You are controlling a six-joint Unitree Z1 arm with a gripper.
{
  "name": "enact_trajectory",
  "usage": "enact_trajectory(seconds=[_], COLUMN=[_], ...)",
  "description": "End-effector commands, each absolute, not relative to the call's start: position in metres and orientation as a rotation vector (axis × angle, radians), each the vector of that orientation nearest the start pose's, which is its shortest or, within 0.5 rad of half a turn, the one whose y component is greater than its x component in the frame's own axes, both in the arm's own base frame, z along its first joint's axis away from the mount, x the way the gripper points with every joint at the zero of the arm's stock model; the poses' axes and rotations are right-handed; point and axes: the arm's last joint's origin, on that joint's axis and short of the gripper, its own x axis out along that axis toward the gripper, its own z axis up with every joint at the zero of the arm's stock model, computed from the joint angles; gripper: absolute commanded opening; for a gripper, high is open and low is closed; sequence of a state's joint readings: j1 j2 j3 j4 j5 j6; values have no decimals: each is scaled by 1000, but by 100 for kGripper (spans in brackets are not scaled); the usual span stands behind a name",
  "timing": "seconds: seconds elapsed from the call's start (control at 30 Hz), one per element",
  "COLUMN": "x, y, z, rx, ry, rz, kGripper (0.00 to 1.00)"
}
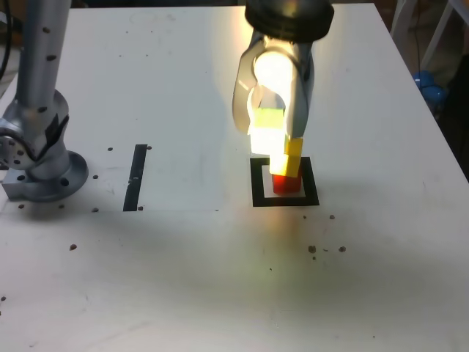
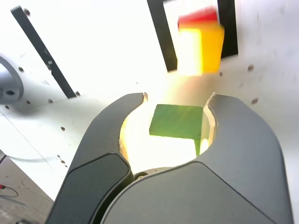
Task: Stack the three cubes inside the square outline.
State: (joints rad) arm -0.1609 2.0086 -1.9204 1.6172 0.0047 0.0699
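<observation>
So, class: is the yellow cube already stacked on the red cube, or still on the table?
Stacked. The yellow cube sits on top of the red cube, which stands inside the square outline.

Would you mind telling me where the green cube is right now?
The green cube is held in the shut gripper, in the exterior view just above and left of the yellow cube, which sits on the red cube inside the square outline.

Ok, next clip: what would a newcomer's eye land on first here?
The glaring light from the claw, shut on the green cube just above the table's middle. Next, right under it, the yellow cube stacked on the red cube inside the black square outline.
</observation>
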Motion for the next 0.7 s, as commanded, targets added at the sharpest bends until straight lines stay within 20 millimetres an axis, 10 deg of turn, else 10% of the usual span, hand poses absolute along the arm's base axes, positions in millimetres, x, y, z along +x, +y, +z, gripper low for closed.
enact_trajectory(seconds=[0.0,0.67], x=[349,380], y=[-47,-13], z=[343,321], rx=[189,175], ry=[1695,1719], rz=[-174,-190], kGripper=[28,28])
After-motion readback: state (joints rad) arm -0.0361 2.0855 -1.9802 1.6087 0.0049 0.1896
